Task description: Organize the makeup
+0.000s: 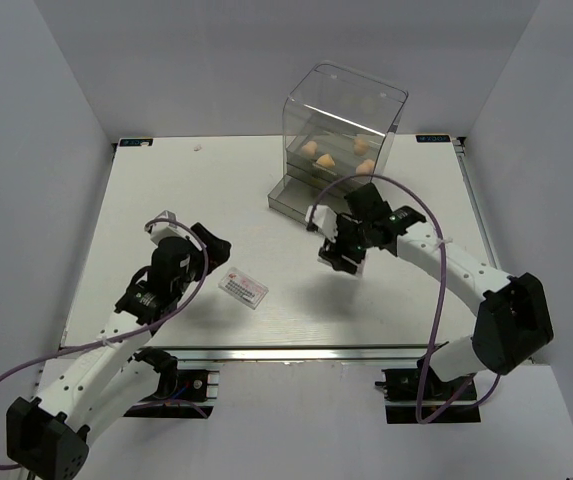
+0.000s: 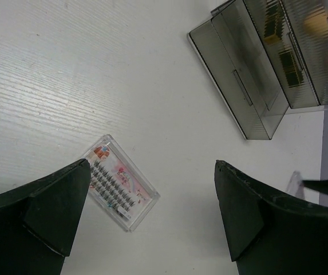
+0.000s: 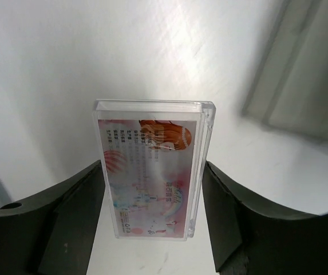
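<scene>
Top: drawer box [image 1: 344, 130] stands at the far side of the table [image 1: 166, 190], right of centre, its bottom drawer [image 1: 301, 198] sticking out toward the arms. Four peach sponges [image 1: 326, 160] sit inside on the upper levels. Right gripper [image 1: 334, 258] hangs just in front of that open drawer, casting a shadow on the table (its load is hidden from here). Left gripper [image 1: 209, 243] is left of centre, with the loose packet [image 1: 243, 288] flat on the table just beside it. Nothing lies between either arm and the box.

Left wrist: fingers [image 2: 43, 212] spread wide with nothing between them. The loose packet is below and partly behind the left finger, skewed to the box. Peach sponges show through the smoked drawers above the open one.

Right wrist: jaws clamped on the long edges of the held packet [image 3: 149, 183], printed face toward the camera. Box corner blurred at top right.

Table is white with a faint grain. White walls stand on three sides and an aluminium rail [image 1: 296, 352] runs along the near edge.
</scene>
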Available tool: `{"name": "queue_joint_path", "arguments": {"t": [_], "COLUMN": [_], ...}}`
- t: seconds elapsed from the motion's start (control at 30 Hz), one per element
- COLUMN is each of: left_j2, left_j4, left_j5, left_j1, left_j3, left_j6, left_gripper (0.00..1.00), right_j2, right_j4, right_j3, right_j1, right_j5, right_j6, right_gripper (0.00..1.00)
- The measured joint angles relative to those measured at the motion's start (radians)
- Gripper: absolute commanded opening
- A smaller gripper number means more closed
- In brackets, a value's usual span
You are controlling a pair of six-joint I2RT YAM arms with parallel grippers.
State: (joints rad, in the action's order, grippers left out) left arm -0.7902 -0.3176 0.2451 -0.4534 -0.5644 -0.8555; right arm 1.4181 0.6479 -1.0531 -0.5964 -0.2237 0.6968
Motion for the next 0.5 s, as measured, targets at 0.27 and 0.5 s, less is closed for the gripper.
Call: {"name": "queue_joint_path", "arguments": {"t": [0.27, 0.5], "left_j2": [0.034, 0.033], "left_j4": [-0.021, -0.027], "left_j5": [0.008, 0.007], "left_j1": [0.000, 0.000], "left_j3": [0.021, 0.040], "left_j6": [-0.018, -0.030], "left_gripper": [0.98, 0.98], "right_j2": [0.197, 0.380], "right_j4": [-0.185, -0.374], "right_j3": [-0.321, -0.414], "right_j1": [-0.001, -0.001], "right_j5": [0.040, 0.221], "right_j6": [-0.150, -0.241], "right_gripper": [0.00, 0.00]}}
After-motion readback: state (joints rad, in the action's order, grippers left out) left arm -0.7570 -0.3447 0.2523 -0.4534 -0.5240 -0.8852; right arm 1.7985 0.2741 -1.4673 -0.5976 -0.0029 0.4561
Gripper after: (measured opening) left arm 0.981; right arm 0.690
